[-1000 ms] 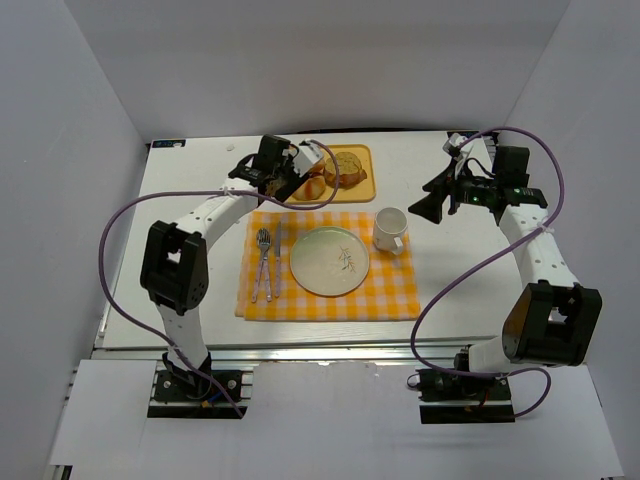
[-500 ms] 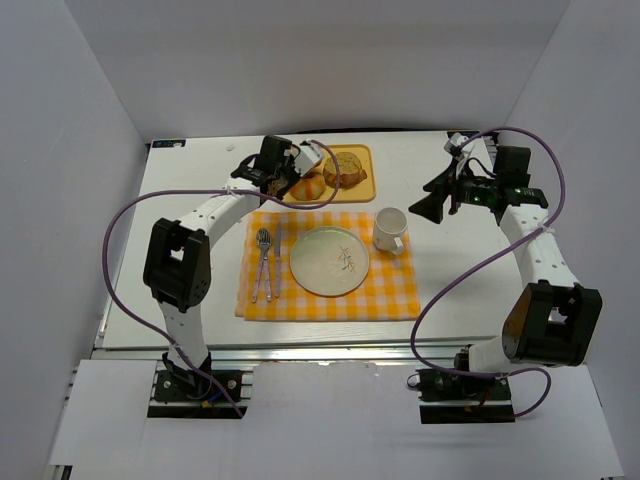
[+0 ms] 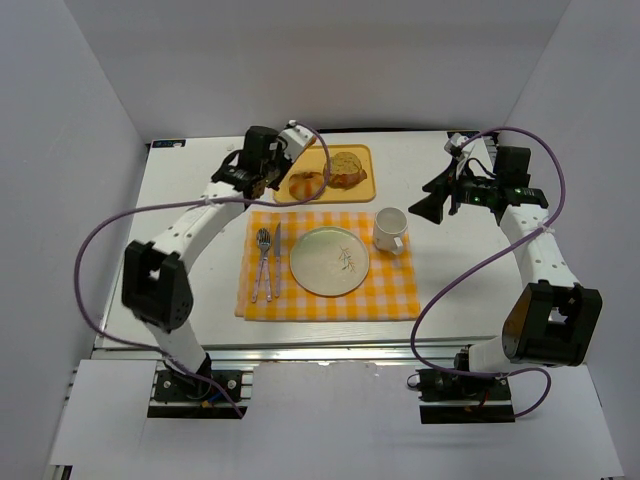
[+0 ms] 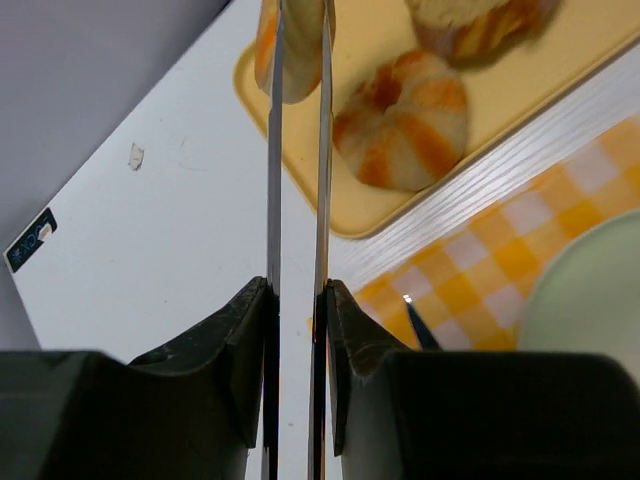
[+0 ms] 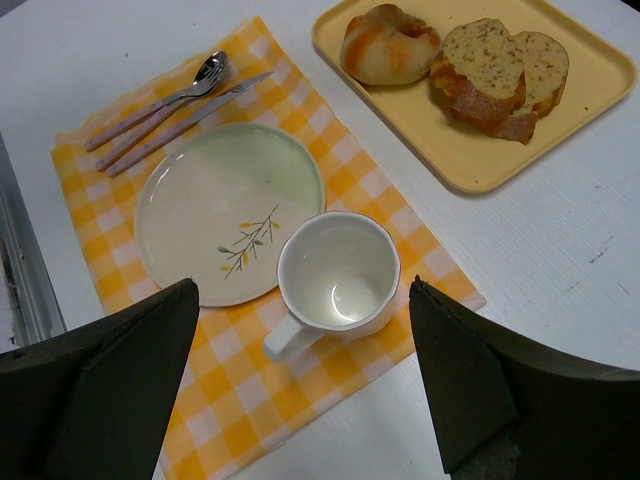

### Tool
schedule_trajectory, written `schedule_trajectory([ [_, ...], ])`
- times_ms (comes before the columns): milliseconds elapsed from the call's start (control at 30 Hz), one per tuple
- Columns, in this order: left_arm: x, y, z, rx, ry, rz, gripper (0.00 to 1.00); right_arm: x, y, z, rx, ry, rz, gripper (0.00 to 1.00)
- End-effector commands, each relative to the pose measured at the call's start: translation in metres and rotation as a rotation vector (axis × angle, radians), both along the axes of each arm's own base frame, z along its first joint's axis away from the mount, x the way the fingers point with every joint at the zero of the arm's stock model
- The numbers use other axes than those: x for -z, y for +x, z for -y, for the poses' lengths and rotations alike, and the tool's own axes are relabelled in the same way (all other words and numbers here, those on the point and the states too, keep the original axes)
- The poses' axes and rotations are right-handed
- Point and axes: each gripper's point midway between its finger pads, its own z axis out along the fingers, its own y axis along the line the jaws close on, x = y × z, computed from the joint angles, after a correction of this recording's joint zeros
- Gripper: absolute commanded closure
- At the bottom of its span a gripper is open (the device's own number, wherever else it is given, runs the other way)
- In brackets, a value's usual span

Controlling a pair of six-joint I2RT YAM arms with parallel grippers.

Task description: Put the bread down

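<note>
Left gripper (image 4: 299, 20) is pinching the bread (image 4: 262, 55) between nearly closed jaws, over the left end of the tray (image 3: 366, 190). Right gripper (image 3: 428, 207) is hanging wide open and empty, right of the tray. Picking up seems done; setting the bread down, probably on the plate (image 3: 329, 261) near the tray, is remaining.

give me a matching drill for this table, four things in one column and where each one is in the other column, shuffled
Things
1. roll
2. mug
3. fork
4. ridged bun

Places
A. on the yellow tray
B. on the checked cloth, right of the plate in the top view
C. held in the left gripper
D. on the checked cloth, left of the plate in the top view

Pairs: 1-C, 2-B, 3-D, 4-A
</note>
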Motion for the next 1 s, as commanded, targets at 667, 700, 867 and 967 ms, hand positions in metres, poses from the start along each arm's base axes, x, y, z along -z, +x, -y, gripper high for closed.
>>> schedule_trajectory([
  [667,0.042,-0.217,0.061,0.140,-0.286,-0.270,0.86,-0.021,-0.001,0.004,-0.003,0.003,0.049,0.11],
  [700,0.045,-0.218,0.061,0.137,-0.274,-0.271,0.84,-0.021,-0.001,0.004,-0.003,0.003,0.048,0.11],
  [867,0.051,-0.227,0.064,0.151,-0.236,-0.298,0.64,-0.020,-0.004,0.004,-0.001,0.001,0.048,0.11],
  [967,0.059,-0.235,0.062,0.153,-0.211,-0.320,0.58,-0.019,-0.003,0.004,-0.002,0.003,0.043,0.10],
])
